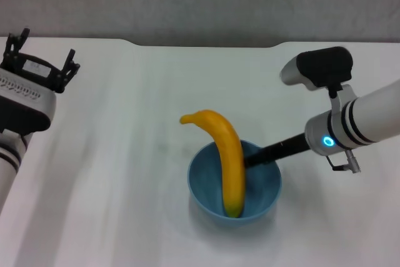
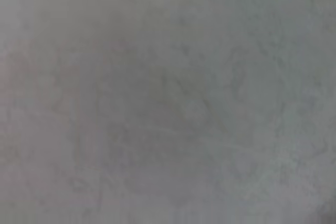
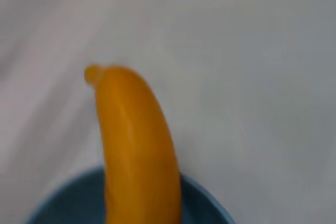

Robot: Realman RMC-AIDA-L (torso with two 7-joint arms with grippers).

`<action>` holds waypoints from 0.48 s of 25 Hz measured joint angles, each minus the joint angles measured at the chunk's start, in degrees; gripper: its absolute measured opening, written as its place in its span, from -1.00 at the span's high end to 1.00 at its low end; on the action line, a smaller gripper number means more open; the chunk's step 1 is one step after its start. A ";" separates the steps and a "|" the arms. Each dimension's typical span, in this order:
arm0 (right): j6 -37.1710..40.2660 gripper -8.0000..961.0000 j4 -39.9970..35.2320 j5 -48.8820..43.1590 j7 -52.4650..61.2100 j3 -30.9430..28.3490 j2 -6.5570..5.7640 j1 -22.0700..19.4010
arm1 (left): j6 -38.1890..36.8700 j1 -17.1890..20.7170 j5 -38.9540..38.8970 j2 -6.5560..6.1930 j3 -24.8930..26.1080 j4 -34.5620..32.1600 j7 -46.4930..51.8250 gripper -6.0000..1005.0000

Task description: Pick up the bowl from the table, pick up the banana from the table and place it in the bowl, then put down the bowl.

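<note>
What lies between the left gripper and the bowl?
Nothing: in the head view, only bare table separates the left gripper from the bowl.

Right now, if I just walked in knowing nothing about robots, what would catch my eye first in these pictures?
The yellow banana stands out: one end sits in the blue bowl mid-table, the other pokes out over the far rim. The right pincer reaches in from the right to the bowl's rim beside the banana. The left pincer hangs far off at the left, fingers spread and holding nothing.
</note>
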State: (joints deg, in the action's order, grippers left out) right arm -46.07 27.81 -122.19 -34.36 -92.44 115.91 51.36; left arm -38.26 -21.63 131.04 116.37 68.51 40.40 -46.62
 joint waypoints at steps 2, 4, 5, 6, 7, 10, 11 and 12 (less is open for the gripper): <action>-0.23 -0.62 5.64 0.95 0.23 1.34 -0.07 -3.24 | -0.04 0.37 0.00 0.00 0.18 -0.10 0.46 -0.78; -0.55 -0.61 11.90 1.37 0.45 2.24 -0.09 -6.98 | -0.13 0.92 0.08 -0.01 0.23 -0.11 2.32 -0.78; -0.61 -0.61 14.57 1.45 0.45 2.56 -0.09 -8.58 | -0.13 0.92 0.08 -0.01 0.23 -0.11 2.32 -0.78; -0.53 -0.61 17.35 1.58 0.38 2.86 -0.13 -10.41 | -0.20 1.22 0.16 -0.02 0.12 -0.08 3.06 -0.78; -0.36 -0.61 19.79 1.63 0.20 3.13 -0.13 -12.21 | -0.42 1.69 0.32 -0.03 -0.10 0.19 3.75 -0.78; 1.71 -0.60 25.10 1.66 -1.19 3.29 -0.22 -16.70 | -1.36 2.69 0.61 -0.03 -0.91 0.73 5.24 -0.78; 3.27 -0.60 26.50 1.69 -2.01 3.31 -0.24 -18.25 | -1.87 2.84 0.62 -0.03 -1.35 0.66 5.69 -0.78; 4.69 -0.60 27.53 1.81 -2.74 3.31 -0.26 -19.52 | -2.32 2.87 0.62 -0.02 -1.71 0.52 5.99 -0.78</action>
State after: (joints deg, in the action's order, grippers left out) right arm -41.38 55.34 -120.38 -37.10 -89.12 115.65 31.84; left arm -40.58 -18.76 131.66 116.35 66.80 40.92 -40.62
